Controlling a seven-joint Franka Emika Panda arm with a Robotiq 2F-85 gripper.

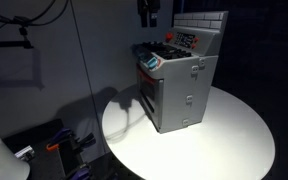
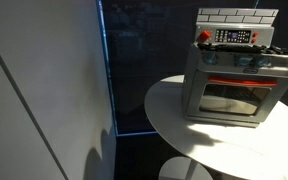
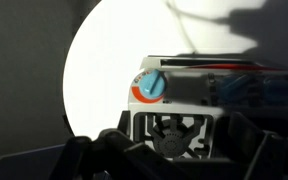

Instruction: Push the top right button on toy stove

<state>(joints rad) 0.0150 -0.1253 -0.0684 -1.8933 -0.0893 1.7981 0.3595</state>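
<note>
At the frame's top the hand (image 1: 147, 20) is hanging wide open above the stove (image 1: 179, 85) — likely lining up for a press on its teal knob.

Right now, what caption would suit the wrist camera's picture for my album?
Looking down on a toy stove with its teal knob, standing on a round white table.
</note>
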